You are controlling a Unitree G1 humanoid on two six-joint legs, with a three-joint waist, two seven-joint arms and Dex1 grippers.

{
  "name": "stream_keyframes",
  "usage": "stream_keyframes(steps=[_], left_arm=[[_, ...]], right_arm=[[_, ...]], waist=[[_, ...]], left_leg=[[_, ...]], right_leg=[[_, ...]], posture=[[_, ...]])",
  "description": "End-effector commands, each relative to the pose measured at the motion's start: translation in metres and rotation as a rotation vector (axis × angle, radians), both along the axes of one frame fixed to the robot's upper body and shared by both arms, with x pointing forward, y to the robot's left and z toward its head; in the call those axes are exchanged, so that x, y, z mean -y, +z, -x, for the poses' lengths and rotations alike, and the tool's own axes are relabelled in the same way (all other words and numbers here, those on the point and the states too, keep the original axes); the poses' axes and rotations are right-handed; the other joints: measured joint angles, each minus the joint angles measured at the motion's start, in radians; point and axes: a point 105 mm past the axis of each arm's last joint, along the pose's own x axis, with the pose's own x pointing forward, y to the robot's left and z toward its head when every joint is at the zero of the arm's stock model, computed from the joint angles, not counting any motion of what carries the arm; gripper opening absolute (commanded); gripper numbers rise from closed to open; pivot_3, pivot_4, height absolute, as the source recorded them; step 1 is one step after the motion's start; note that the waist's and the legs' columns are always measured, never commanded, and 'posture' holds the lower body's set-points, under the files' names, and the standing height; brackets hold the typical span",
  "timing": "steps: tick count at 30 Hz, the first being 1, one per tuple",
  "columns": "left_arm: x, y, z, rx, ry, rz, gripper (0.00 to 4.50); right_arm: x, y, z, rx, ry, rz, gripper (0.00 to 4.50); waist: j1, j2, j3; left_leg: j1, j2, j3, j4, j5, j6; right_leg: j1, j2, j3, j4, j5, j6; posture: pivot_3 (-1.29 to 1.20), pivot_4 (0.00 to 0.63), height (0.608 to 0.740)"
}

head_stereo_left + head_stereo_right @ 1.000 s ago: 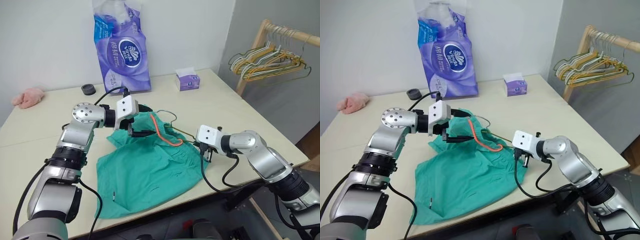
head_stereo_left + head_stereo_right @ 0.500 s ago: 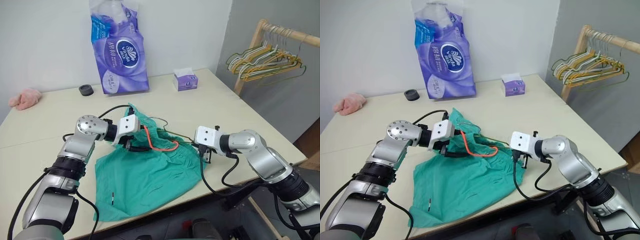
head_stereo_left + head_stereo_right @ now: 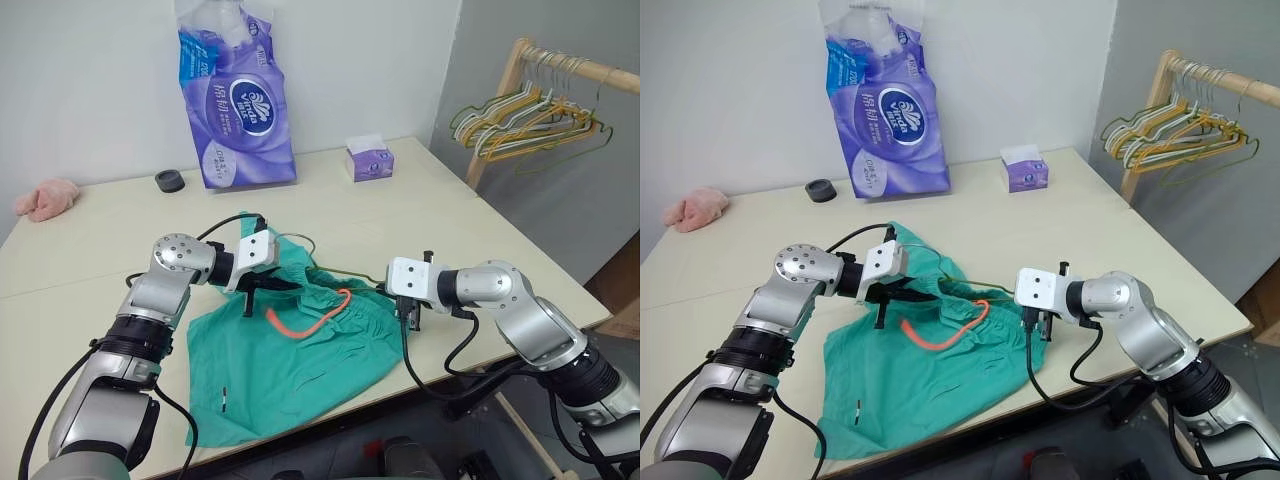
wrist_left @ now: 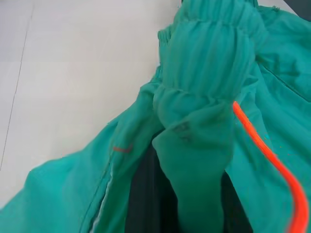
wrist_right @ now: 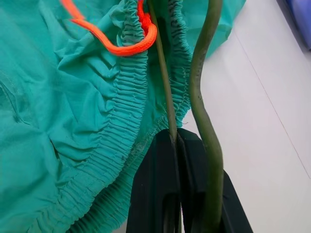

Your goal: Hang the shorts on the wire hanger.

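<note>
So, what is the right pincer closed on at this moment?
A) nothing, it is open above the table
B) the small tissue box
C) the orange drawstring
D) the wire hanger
D: in the right wrist view the right pincer is shut on a thin wire of the wire hanger, beside the waistband of the shorts.

Head stereo pair looks down over table; wrist cameras close on shorts.

Silver jointed arms, white wrist blocks, black cables, black-fingered left claw
</note>
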Motion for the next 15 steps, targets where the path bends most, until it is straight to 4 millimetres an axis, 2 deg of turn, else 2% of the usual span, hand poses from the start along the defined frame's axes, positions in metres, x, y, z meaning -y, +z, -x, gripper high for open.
stream_keyframes(steps=[1,3,6,10,15], left_arm=[[0.014,0.006,0.005,0.024,-0.061,0.026,0.02],[0.013,0.006,0.005,0.023,-0.055,0.027,0.02],[0.012,0.006,0.005,0.025,-0.048,0.025,0.0],[0.01,0.007,0.002,0.044,-0.029,0.02,0.0],[0.008,0.013,-0.007,0.094,0.032,0.05,0.0]], right_arm=[[-0.014,0.021,0.011,0.079,0.134,-0.021,0.0],[-0.009,0.02,0.011,0.079,0.133,0.002,0.0],[0.003,0.024,0.006,0.093,0.102,0.026,0.69],[0.03,0.027,0.005,0.084,0.048,0.071,2.05],[0.092,0.015,0.01,-0.032,-0.243,0.072,3.66]], waist=[[0.0,0.0,0.0],[0.0,0.0,0.0],[0.0,0.0,0.0],[0.002,0.0,0.0],[0.016,-0.001,0.0]], left_leg=[[0.0,0.0,0.0,0.0,0.0,0.0],[0.0,0.0,0.0,0.0,0.0,0.0],[0.0,0.0,0.0,0.0,0.0,0.0],[0.0,0.0,0.0,0.0,0.0,0.0],[0.0,0.0,0.0,0.0,0.0,0.0]], right_leg=[[0.0,0.0,0.0,0.0,0.0,0.0],[0.0,0.0,0.0,0.0,0.0,0.0],[0.0,0.0,0.0,0.0,0.0,0.0],[0.0,0.0,0.0,0.0,0.0,0.0],[0.001,0.0,0.0,0.0,0.0,0.0]], posture=[[-0.22,0.0,0.74],[-0.22,0.0,0.74],[-0.22,0.0,0.74],[-0.22,0.0,0.74],[-0.22,0.0,0.74]])
